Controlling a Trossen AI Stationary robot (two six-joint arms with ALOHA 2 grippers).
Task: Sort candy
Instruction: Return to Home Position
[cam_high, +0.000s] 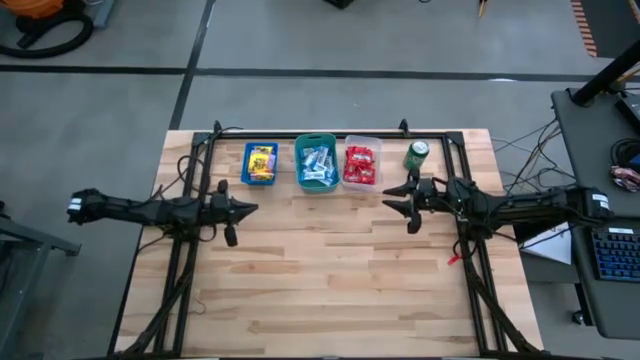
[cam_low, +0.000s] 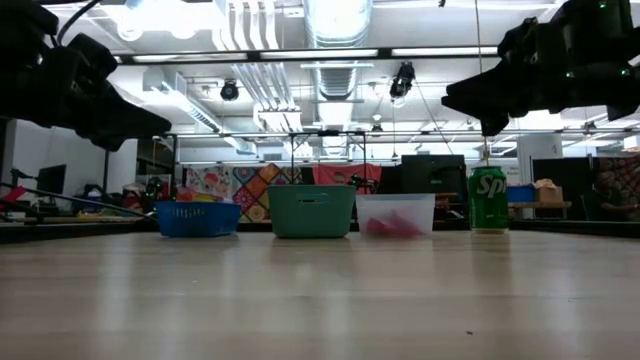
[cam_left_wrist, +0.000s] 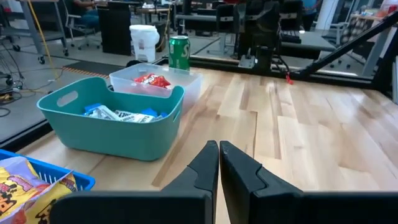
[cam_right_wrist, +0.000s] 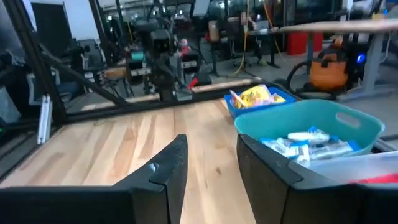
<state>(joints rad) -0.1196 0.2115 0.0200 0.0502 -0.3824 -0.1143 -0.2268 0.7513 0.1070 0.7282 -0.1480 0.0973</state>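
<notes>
The candy lies sorted in three bins along the table's far edge: yellow packets in the blue bin (cam_high: 260, 163), light blue-white packets in the teal bin (cam_high: 316, 164), red packets in the clear bin (cam_high: 361, 164). My left gripper (cam_high: 243, 211) hovers above the table near the blue bin, shut and empty; the left wrist view shows its fingers (cam_left_wrist: 219, 163) closed together. My right gripper (cam_high: 399, 199) hovers right of the clear bin, open and empty, its fingers (cam_right_wrist: 208, 158) apart in the right wrist view.
A green soda can (cam_high: 416, 155) stands upright right of the clear bin, close to my right gripper. A black frame (cam_high: 330, 134) runs along the far edge and down both sides. The wooden tabletop (cam_high: 330, 280) lies bare toward the near edge.
</notes>
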